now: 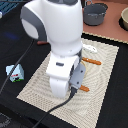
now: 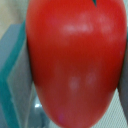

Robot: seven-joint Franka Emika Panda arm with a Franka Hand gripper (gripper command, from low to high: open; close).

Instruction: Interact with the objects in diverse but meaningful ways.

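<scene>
My wrist view is almost all tomato [image 2: 75, 62]: red, glossy, a scrap of dark stem at one end. It sits so close to the lens that I judge it to be between the fingers, yet I see no pad clearly, only a grey-teal edge on one side and a dark sliver on the other. So I cannot tell how wide the pincer stands, though it most likely grips the fruit.

The exterior view does not help. The arm's white body stands over the woven mat [image 1: 107, 65] and hides the tomato completely. Low as the wrist is, I read it as working at or just above mat height, which fits a pick or a set-down there.

Two wooden handles [image 1: 92, 61] poke out from behind the arm, one toward the exterior view's right, one nearer the front edge of the mat. That is cutlery laid as a place setting, so the mat reads as a dining spot.

The carton [image 1: 16, 73] lies on the dark table off the mat, on the exterior view's left, well apart from the arm. A grey pot [image 1: 95, 14] sits at the back, beyond the mat.

Before moving, I would want a clearer look at the fingers.
</scene>
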